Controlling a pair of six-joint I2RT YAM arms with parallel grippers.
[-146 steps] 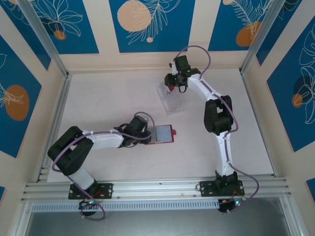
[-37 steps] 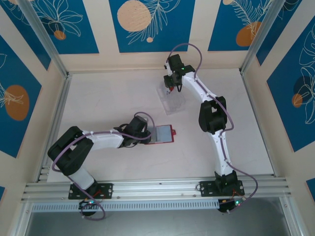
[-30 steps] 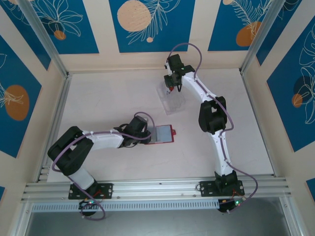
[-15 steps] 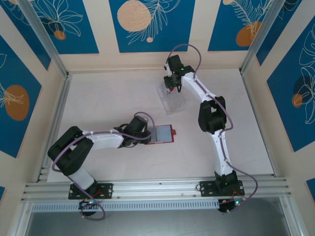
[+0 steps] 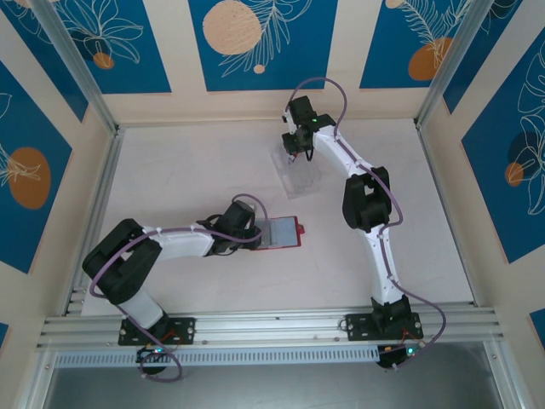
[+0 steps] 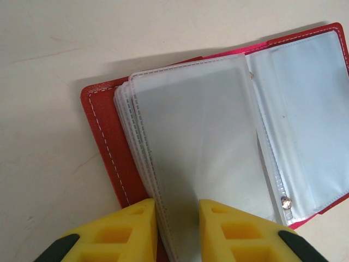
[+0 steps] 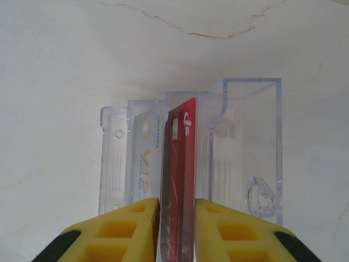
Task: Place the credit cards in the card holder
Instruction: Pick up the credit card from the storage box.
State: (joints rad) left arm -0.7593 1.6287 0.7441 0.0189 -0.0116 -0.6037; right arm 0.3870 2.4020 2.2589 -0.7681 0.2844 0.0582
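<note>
The card holder (image 5: 283, 232) lies open at mid-table, red cover (image 6: 101, 136) down and clear sleeves (image 6: 202, 136) up. My left gripper (image 6: 177, 210) is part open over the sleeves' left edge, the sleeves flat beneath its yellow fingers. At the back, a red credit card (image 7: 182, 147) stands on edge in the clear tray (image 7: 245, 142). My right gripper (image 7: 176, 204) is still closing on it, one pad on each side. A silver card marked VIP (image 7: 144, 158) stands in the slot just left of the red one. Seen from above, the right gripper (image 5: 294, 153) hangs over the tray's far end.
The clear tray (image 5: 300, 175) sits on the pale tabletop near the back wall. Aluminium rails run along the table's left, right and near edges. Open tabletop lies between the tray and the card holder.
The right jaws have closed in on the red card over the last second. The left arm and the card holder have not moved.
</note>
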